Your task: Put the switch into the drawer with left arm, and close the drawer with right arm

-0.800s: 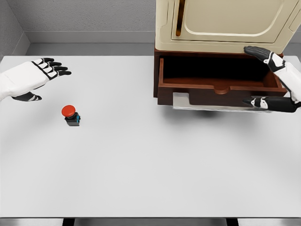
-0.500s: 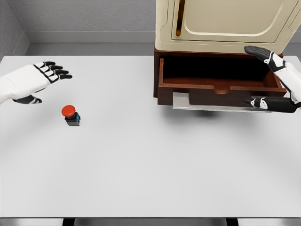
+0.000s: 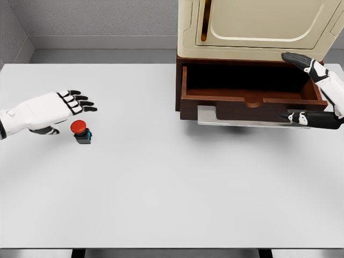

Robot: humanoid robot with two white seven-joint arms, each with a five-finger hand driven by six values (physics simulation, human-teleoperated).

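The switch (image 3: 81, 131), a small black block with a red round button on top, stands on the white table at the left. My left hand (image 3: 64, 110) hovers just above and left of it, open, fingers stretched toward the right, thumb low beside the button. The brown wooden drawer (image 3: 247, 100) is pulled out from under a cream cabinet (image 3: 258, 27) and looks empty inside. My right hand (image 3: 314, 91) is open at the drawer's right end, fingers above its right wall and thumb by its front corner.
The white table (image 3: 172, 183) spans the whole view, with its front edge near the bottom. A flat grey plate (image 3: 236, 119) juts out under the drawer's front. Grey walls rise behind the table.
My left hand has come down and to the right, from the table's far left to just beside the switch. The right hand, the drawer and the switch have hardly moved.
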